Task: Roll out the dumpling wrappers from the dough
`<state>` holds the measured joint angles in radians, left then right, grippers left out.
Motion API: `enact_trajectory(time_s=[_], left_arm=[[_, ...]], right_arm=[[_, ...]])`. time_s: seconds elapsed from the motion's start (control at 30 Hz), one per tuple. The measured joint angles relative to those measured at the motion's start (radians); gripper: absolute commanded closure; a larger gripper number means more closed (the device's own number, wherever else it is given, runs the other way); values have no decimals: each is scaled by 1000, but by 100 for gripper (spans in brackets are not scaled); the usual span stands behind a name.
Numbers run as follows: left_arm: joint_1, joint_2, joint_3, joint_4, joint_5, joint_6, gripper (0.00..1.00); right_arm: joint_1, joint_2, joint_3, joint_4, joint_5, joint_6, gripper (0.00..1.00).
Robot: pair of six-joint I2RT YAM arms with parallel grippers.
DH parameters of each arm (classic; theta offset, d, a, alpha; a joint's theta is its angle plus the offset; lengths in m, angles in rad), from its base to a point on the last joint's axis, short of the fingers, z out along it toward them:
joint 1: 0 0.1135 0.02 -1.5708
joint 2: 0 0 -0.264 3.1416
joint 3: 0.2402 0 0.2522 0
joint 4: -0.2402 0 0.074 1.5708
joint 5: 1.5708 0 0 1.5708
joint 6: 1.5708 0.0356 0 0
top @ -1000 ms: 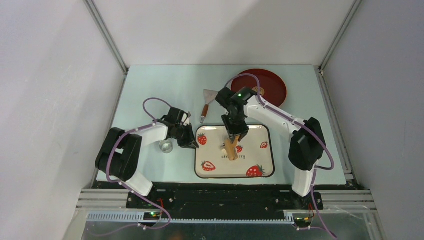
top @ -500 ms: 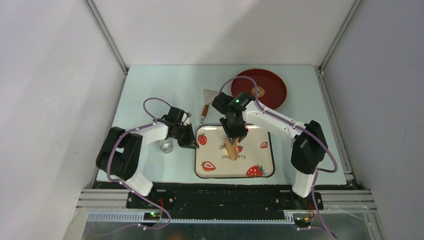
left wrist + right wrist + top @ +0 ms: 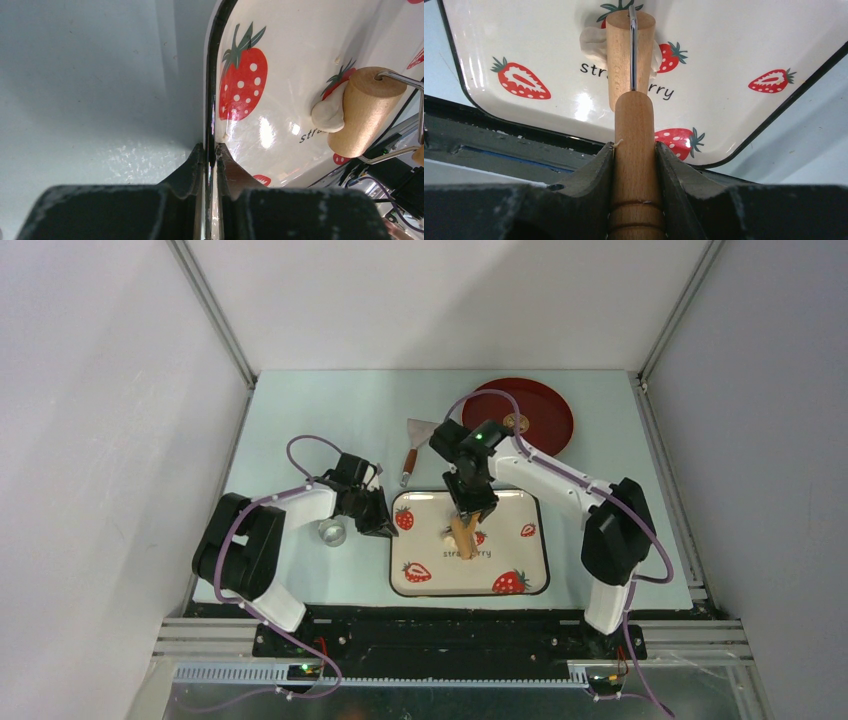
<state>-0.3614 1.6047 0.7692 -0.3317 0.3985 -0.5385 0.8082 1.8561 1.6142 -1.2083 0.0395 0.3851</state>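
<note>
A small pale lump of dough [image 3: 449,533] [image 3: 327,112] [image 3: 591,40] lies in the middle of the strawberry-print tray [image 3: 512,540] [image 3: 295,60] [image 3: 724,40]. The wooden roller [image 3: 462,538] [image 3: 365,110] [image 3: 624,55] rests on the dough, which bulges out at both sides of the barrel. My right gripper [image 3: 468,508] [image 3: 634,150] is shut on the roller's wooden handle. At the tray's left edge, my left gripper [image 3: 385,525] [image 3: 210,147] is shut on the black rim. A small round gold emblem is printed on the red plate [image 3: 540,405].
A metal scraper with a wooden handle [image 3: 413,443] lies behind the tray. A shiny metal cutter ring [image 3: 332,532] stands on the mat just left of my left gripper. The red plate sits at the back right, with the right arm's cable arching over it.
The right wrist swung a little left and came back, with the roller staying on the dough. The left arm has not moved.
</note>
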Motion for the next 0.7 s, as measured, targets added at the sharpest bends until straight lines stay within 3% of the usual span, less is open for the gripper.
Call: enact_trajectory(time_s=[0.7], left_arm=[[0, 18, 11, 28, 11, 1, 100]], right_arm=[[-283, -90, -112, 158, -294, -23, 100]])
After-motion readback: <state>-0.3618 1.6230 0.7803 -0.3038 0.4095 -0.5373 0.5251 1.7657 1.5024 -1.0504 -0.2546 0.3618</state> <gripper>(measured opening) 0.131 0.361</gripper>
